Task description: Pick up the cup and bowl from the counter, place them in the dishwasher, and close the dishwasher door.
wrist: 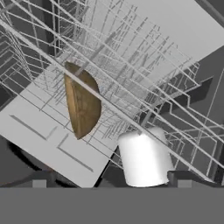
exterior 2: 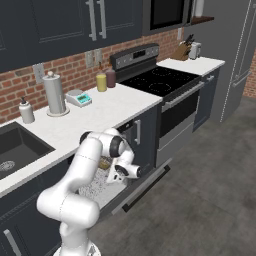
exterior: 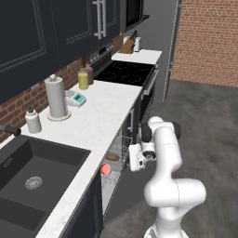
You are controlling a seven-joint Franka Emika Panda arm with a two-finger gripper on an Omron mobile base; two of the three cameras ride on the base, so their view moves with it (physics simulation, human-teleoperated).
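The dishwasher door (exterior 2: 148, 186) hangs open under the counter (exterior: 103, 116), and the wire rack (exterior: 119, 153) is slid out. The brown bowl (wrist: 82, 105) stands on edge in the rack; it also shows as the bowl (exterior: 113, 157) and the bowl (exterior 2: 105, 162) in the base views. The red-pink cup (exterior: 105, 169) sits in the rack near its front corner. My gripper (exterior: 131, 162) (exterior 2: 119, 175) (wrist: 111, 183) hovers just outside the rack, pointing into it, a short way from the bowl. Its jaws stand wide open with nothing between them.
On the counter stand a paper towel roll (exterior: 56, 97), a white soap bottle (exterior: 33, 120), a yellow bottle (exterior: 83, 79) and a small teal scale (exterior: 78, 98). The dark sink (exterior: 28, 176) lies left. The black oven range (exterior 2: 165, 85) stands to the right of the dishwasher, past a narrow cabinet.
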